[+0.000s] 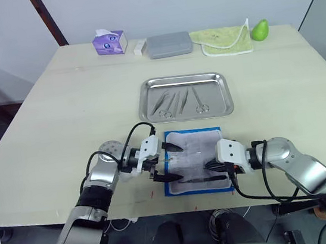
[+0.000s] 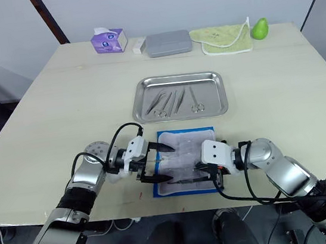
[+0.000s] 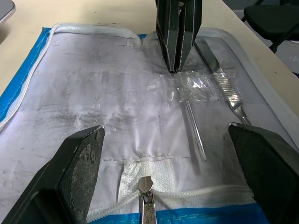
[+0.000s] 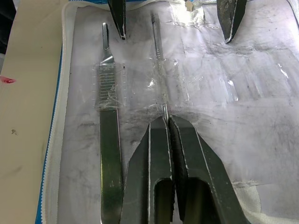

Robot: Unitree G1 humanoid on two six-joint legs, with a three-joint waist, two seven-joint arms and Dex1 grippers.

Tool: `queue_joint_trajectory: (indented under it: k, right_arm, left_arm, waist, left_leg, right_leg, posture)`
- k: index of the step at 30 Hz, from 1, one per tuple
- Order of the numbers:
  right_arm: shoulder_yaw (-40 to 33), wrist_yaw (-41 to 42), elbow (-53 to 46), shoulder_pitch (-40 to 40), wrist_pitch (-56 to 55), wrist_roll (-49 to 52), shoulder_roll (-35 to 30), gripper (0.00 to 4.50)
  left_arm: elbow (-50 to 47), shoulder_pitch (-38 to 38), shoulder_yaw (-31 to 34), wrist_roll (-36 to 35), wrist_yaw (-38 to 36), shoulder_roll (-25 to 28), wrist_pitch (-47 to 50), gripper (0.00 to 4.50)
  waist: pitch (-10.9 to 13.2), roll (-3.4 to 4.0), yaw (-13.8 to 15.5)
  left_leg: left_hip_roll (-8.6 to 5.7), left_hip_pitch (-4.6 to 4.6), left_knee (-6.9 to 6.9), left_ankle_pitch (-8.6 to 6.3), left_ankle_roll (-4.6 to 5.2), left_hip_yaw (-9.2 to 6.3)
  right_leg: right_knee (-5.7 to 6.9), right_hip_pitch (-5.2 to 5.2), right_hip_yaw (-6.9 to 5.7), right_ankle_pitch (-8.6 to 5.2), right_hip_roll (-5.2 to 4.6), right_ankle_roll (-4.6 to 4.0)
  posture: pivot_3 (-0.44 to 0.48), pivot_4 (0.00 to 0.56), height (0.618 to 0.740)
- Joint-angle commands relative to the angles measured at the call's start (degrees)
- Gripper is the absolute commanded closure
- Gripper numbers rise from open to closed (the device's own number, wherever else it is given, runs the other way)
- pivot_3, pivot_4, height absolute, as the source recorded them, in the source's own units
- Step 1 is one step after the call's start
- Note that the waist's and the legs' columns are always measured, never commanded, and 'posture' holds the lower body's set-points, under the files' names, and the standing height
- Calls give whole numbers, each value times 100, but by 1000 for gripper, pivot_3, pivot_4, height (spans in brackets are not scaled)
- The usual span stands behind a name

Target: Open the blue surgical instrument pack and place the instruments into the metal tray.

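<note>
The blue surgical instrument pack (image 1: 196, 161) was found lying open near the table's front edge, just short of the metal tray (image 1: 185, 97), where several instruments (image 1: 178, 102) were already laid. The right gripper (image 4: 167, 122) was closed on a thin probe (image 4: 159, 56) still tucked under a clear strap. The left gripper (image 1: 169, 161) was spread wide over the lining, empty. A straight, slow draw along the probe's length was judged advisable — with the flat-handled tool (image 4: 108, 130) beside it left undisturbed.

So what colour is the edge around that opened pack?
Bright blue, framing the pack and its white-grey lining; clearest in the left eye view.
</note>
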Motion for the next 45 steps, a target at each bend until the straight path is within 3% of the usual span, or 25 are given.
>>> queue_joint_trajectory:
  k: [1, 19, 45]
  right_arm:
    - [200, -39, 172, 41, 541, -335, -149, 4443]
    - [52, 61, -907, -696, 2036, 57, -177, 4443]
    - [26, 76, -1441, -1172, 2741, 440, -613, 4443]
  left_arm:
    - [151, 187, -159, 199, -16, 82, 152, 0]
    - [48, 222, -187, 234, 46, 84, 230, 0]
    - [24, 214, -191, 244, 45, 104, 262, 0]
  waist:
    - [0, 2, -1]
    - [12, 9, 6]
    - [42, 16, 6]
  left_leg:
    - [0, 0, 0, 0, 0, 0]
    - [-3, -24, -1, 0, 0, -4]
    - [-3, -31, -2, 0, 0, -10]
  right_leg:
    - [0, 0, 0, 0, 0, 0]
    - [-1, -21, 1, 7, -10, -12]
    - [-2, -27, 1, 5, -12, -8]
  posture:
    - [0, 150, 740]
    - [0, 150, 740]
    - [0, 150, 740]
